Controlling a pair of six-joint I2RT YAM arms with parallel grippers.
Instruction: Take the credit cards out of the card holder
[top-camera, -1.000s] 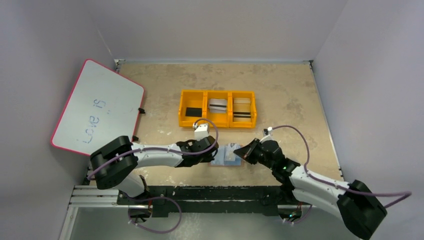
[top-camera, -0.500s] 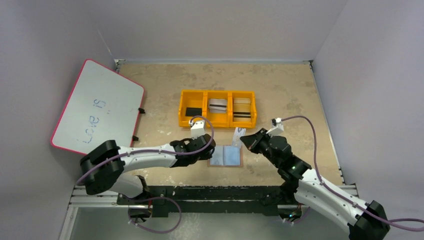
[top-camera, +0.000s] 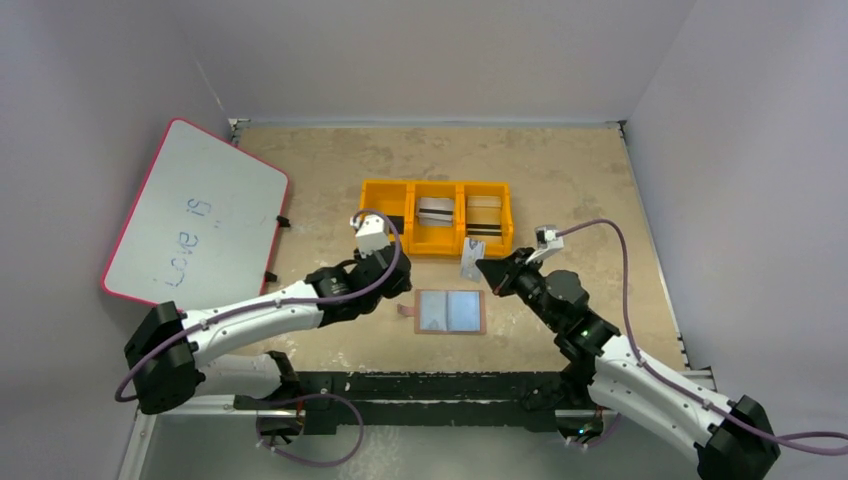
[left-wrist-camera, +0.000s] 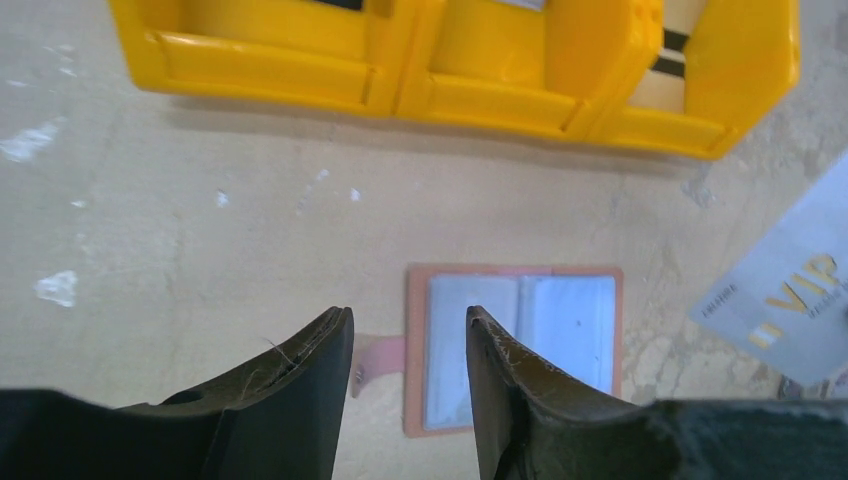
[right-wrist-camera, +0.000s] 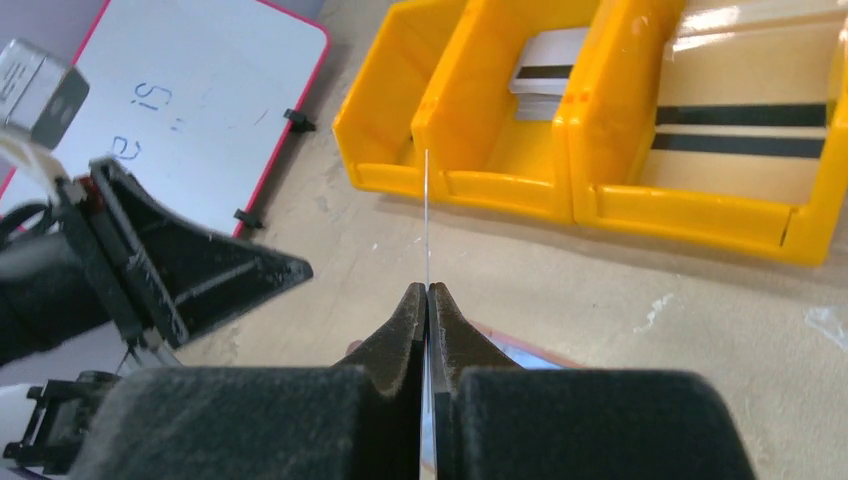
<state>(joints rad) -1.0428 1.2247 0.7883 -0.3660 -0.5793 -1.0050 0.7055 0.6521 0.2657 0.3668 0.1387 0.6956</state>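
Right wrist view: the right gripper has its jaws pressed together on 1 credit card, seen edge-on, in the air near the orange tray. The card looks light, stiff, thin and slippery, so I think a deep pinch on its short edge is safest. The card holder lies open and flat on the table, between the 2 arms. The left gripper is spread and holds nothing.

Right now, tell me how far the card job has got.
Done: the wallet lies open flat on the table. In hand: one card is out, pinched in the shut right gripper, off the table near the orange tray. The left gripper is open and empty. Left: setting that card down; whether the wallet holds more cards cannot be told.
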